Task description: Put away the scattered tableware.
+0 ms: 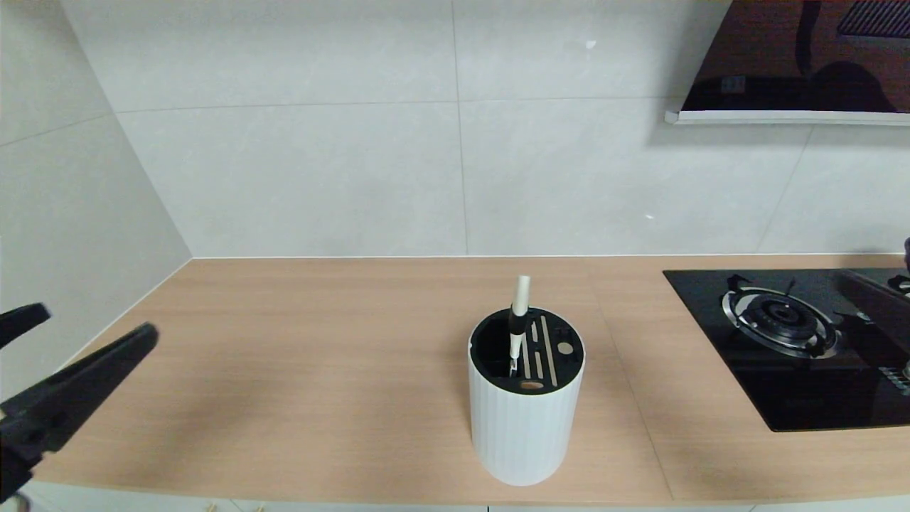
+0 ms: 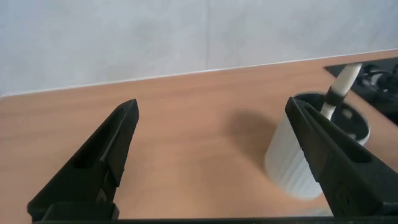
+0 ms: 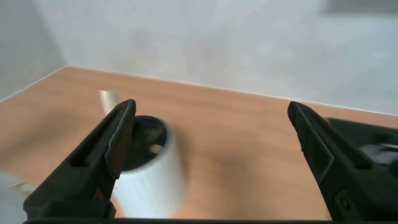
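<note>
A white ribbed cylindrical holder [image 1: 526,419] with a black slotted top stands upright on the wooden counter, near its front edge. One utensil with a cream and black handle [image 1: 519,313] sticks up from the holder's open compartment. My left gripper [image 1: 85,331] hangs open at the far left, above the counter's left end and well apart from the holder [image 2: 298,162]. The utensil handle [image 2: 341,87] shows past its far finger. My right gripper [image 3: 211,112] is open and empty, raised above the counter with the holder [image 3: 152,168] below and beside one finger.
A black gas hob [image 1: 803,341] with a burner lies on the counter at the right. A range hood [image 1: 789,71] hangs on the tiled wall above it. Walls close the counter at the back and left. Bare wood [image 1: 298,355] stretches left of the holder.
</note>
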Controlling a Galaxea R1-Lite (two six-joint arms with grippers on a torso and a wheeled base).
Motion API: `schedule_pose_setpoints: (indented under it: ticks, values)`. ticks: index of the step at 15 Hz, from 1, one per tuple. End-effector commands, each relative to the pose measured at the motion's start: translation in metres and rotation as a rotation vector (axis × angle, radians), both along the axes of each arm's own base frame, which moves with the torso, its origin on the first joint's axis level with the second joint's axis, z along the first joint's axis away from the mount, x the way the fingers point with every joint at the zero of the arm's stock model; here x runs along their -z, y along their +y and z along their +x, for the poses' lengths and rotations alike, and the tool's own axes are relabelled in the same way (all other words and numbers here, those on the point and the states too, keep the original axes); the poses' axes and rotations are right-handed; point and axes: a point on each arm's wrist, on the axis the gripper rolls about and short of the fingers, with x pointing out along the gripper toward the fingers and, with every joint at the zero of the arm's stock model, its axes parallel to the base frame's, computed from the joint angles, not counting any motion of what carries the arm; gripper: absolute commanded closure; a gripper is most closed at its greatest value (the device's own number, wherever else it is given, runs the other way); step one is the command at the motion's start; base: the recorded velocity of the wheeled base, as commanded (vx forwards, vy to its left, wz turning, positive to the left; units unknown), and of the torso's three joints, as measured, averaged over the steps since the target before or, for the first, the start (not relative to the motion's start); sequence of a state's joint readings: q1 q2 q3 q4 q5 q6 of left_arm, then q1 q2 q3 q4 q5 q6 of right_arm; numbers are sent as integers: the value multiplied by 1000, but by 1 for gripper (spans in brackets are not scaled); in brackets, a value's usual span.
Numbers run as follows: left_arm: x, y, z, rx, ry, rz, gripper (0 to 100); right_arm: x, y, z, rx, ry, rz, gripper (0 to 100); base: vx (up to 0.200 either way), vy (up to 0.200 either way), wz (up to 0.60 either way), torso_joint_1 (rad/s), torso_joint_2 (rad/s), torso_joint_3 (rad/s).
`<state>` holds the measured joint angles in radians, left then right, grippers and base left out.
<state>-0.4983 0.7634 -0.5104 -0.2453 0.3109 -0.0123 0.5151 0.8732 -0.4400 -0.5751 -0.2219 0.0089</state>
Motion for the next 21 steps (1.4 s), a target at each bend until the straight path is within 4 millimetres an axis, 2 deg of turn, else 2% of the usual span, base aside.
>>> schedule_pose_setpoints:
  ticks: [1, 4, 5, 7, 8, 10, 11, 15, 17, 18, 21]
  values:
    - [8, 34, -63, -122, -91, -23, 0, 11, -43, -71, 162, -110, 25, 0, 0, 0, 0, 0, 0, 0]
    - [27, 43, -104, -290, -148, 23, 0, 38, -55, -122, 288, -112, 16, 0, 0, 0, 0, 0, 0, 0]
    - [31, 43, -113, -333, -175, 23, 0, 44, -56, -133, 305, -131, 19, 0, 0, 0, 0, 0, 0, 0]
    - [37, 42, -130, -397, -243, 7, 0, 54, -56, -146, 348, -153, 24, 0, 0, 0, 0, 0, 0, 0]
    - [44, 41, -135, -418, -262, 3, 0, 54, -54, -146, 384, -152, 24, 0, 0, 0, 0, 0, 0, 0]
    - [61, 37, -137, -476, -267, 13, 0, 61, -49, -152, 423, -170, 15, 0, 0, 0, 0, 0, 0, 0]
    - [75, 36, -136, -497, -251, 32, 0, 71, -47, -155, 397, -173, -1, 0, 0, 0, 0, 0, 0, 0]
    - [100, 35, -120, -474, -153, 57, 0, 111, -46, -133, 374, -24, -33, 0, 0, 0, 0, 0, 0, 0]
    - [121, 34, -107, -405, -97, 70, 0, 144, -46, -118, 364, 75, -54, 0, 0, 0, 0, 0, 0, 0]
    - [130, 33, -102, -386, -102, 70, 0, 153, -46, -114, 360, 84, -56, 0, 0, 0, 0, 0, 0, 0]
    - [149, 32, -91, -332, -113, 71, 0, 158, -45, -111, 354, 73, -60, 0, 0, 0, 0, 0, 0, 0]
